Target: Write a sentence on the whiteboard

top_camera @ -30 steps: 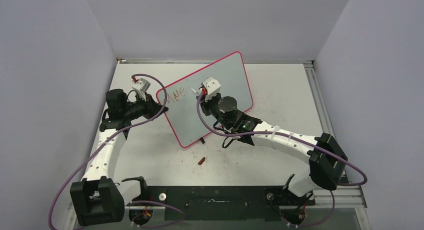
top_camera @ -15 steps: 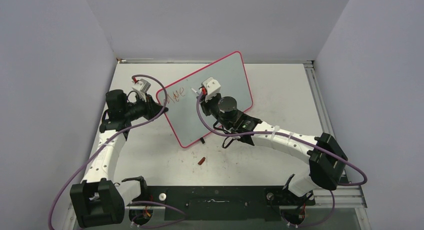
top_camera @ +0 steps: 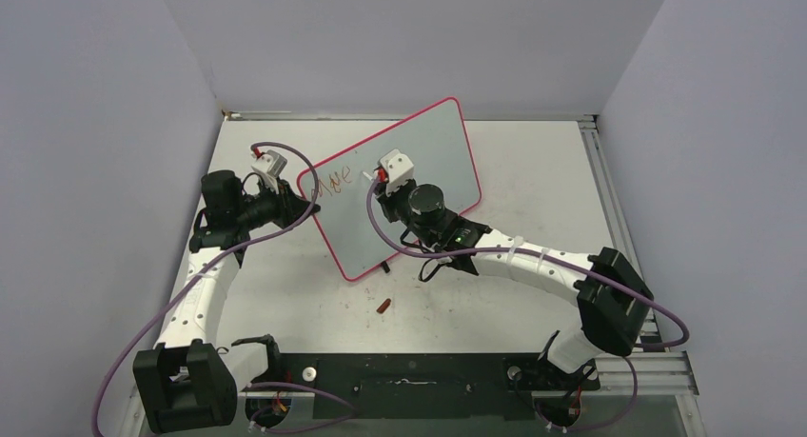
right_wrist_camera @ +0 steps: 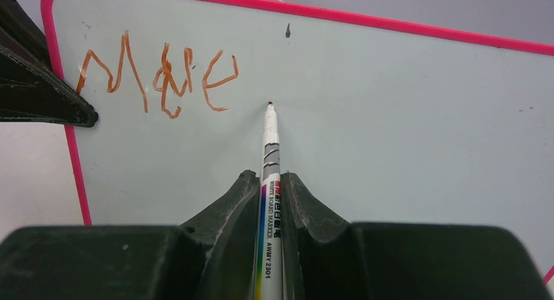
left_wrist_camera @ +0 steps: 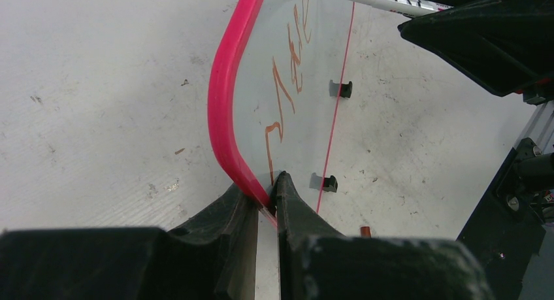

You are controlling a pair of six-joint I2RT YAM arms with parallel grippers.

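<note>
The whiteboard [top_camera: 404, 180] stands tilted on the table, pale grey with a pink-red rim. The sentence [right_wrist_camera: 157, 78] so reads "Move" in shaky red-brown strokes at the board's upper left; it also shows in the top view [top_camera: 335, 181] and the left wrist view [left_wrist_camera: 287, 84]. My left gripper [left_wrist_camera: 266, 194] is shut on the whiteboard's left rim [left_wrist_camera: 225, 110]. My right gripper [right_wrist_camera: 270, 182] is shut on a white marker [right_wrist_camera: 270, 156], whose tip touches or nearly touches the board just right of the "e".
A small red-brown marker cap [top_camera: 383, 306] lies on the table in front of the board. The board's two black feet [left_wrist_camera: 338, 89] rest on the table. Grey walls close in the left, back and right sides.
My right gripper has shifted slightly left along the board with the marker. The left gripper and the board have not moved.
</note>
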